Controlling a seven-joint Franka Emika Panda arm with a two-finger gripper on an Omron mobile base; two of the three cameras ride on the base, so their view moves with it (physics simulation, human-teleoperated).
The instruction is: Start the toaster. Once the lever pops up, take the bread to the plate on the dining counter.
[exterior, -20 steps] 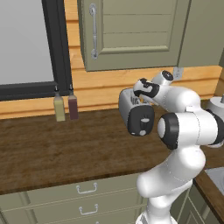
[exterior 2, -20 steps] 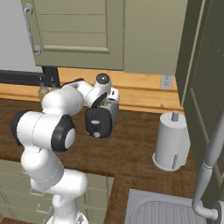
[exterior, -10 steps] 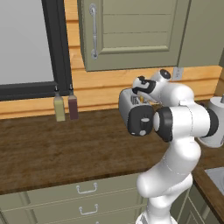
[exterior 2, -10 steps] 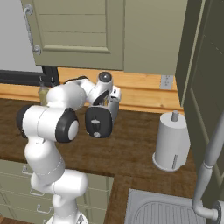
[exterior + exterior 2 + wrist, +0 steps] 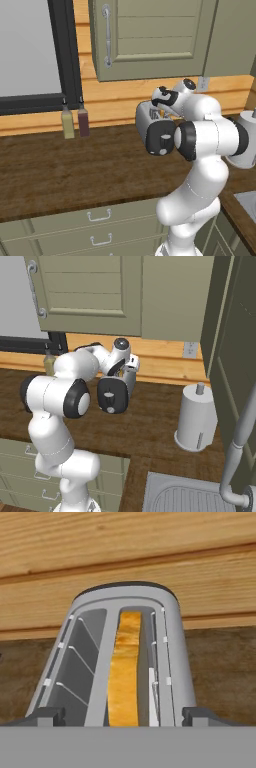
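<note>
Toaster (image 5: 125, 657) sits on the dark wood counter (image 5: 60, 175), back against the wood-panel wall (image 5: 125, 557). In the hand view its top faces the camera w/ two slots: the bread (image 5: 124, 672) stands on edge in the right slot, golden crust up, while the left slot shows bare wire guides. In the left base view the toaster (image 5: 146, 116) is only partly hidden behind the arm, w/ its pale side and black end panel showing; in the right base view its glossy black end panel (image 5: 114, 396) faces the camera.

Gripper (image 5: 124, 714) hangs right above the toaster top — jaws spread wide, one dark tip at each side of the toaster body, nothing between them but the toaster, and no contact w/ the bread that I can see. From the base views the hand (image 5: 122, 358) is bent down over the toaster, fingers not clear there.

Further out: two small bottles (image 5: 74, 120), one yellowish and one dark red-brown, stand side by side against the wall, left of the toaster and well apart from it. Paper towel roll on a holder on the counter to the right, near the sink (image 5: 192, 496). Olive cabinet door (image 5: 150, 35) above; drawer fronts (image 5: 95, 225) below the counter edge.
</note>
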